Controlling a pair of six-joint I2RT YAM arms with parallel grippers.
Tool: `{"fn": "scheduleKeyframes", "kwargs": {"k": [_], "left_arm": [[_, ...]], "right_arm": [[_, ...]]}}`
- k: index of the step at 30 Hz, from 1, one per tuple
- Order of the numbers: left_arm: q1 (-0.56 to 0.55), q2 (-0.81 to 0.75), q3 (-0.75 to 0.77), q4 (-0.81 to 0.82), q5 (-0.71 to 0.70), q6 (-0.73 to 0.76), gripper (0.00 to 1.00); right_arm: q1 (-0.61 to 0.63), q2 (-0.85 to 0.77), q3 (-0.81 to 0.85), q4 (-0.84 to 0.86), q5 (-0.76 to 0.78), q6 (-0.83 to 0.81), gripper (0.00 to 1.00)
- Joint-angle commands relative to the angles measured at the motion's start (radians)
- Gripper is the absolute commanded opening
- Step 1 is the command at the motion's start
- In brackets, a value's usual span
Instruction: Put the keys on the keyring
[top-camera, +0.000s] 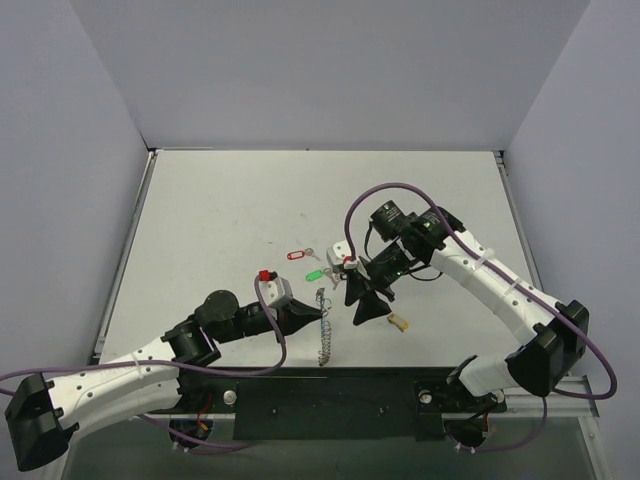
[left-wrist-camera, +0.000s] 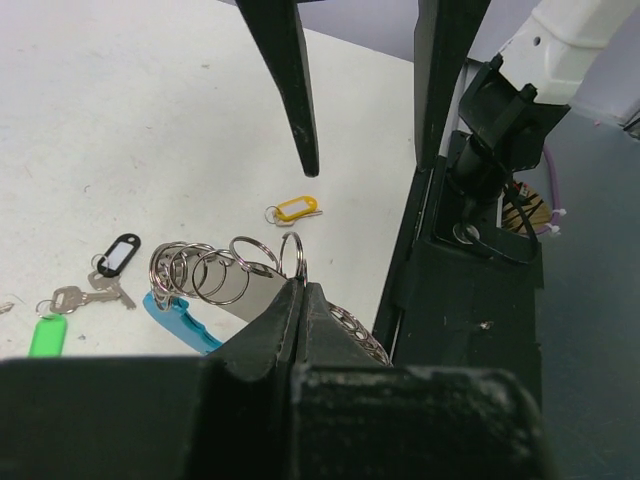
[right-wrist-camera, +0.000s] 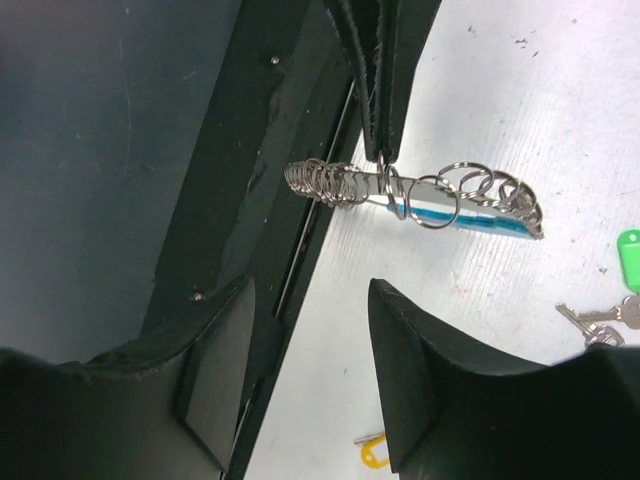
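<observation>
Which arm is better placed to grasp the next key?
Right. The right jaws stand open and empty near the small silver key with the yellow plastic tag; the left jaws are shut on the large silvery coiled-wire keyring.

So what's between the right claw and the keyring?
Nothing: the right wrist view shows only bare table between the open right claw and the keyring, which the left claw holds.

Far table (top-camera: 300, 190) open, keys (top-camera: 314, 274) mid-table, keyring (top-camera: 322, 338), left gripper (top-camera: 321, 315), right gripper (top-camera: 358, 306) crowding near edge
</observation>
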Motion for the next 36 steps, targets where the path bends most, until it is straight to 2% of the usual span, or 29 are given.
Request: {"fn": "scheduleKeyframes", "kwargs": {"k": [1, 12, 22, 31, 36], "left_arm": [[0.010, -0.019, -0.023, 0.154, 0.036, -0.085, 0.00], [0.011, 0.020, -0.032, 0.221, 0.094, -0.141, 0.00], [0.011, 0.041, -0.036, 0.244, 0.102, -0.165, 0.00], [0.011, 0.027, -0.049, 0.254, 0.097, -0.167, 0.00], [0.007, -0.005, -0.046, 0.222, 0.114, -0.089, 0.00]], "right_arm": [[0.029, 0.004, 0.035, -0.127, 0.028, -0.143, 0.44], [0.113, 0.096, 0.128, -0.133, 0.071, -0.165, 0.39], [0.135, 0.153, 0.183, -0.150, 0.074, -0.172, 0.34], [0.141, 0.168, 0.174, -0.150, 0.051, -0.160, 0.37], [0.135, 0.171, 0.152, -0.156, 0.020, -0.156, 0.38]]}}
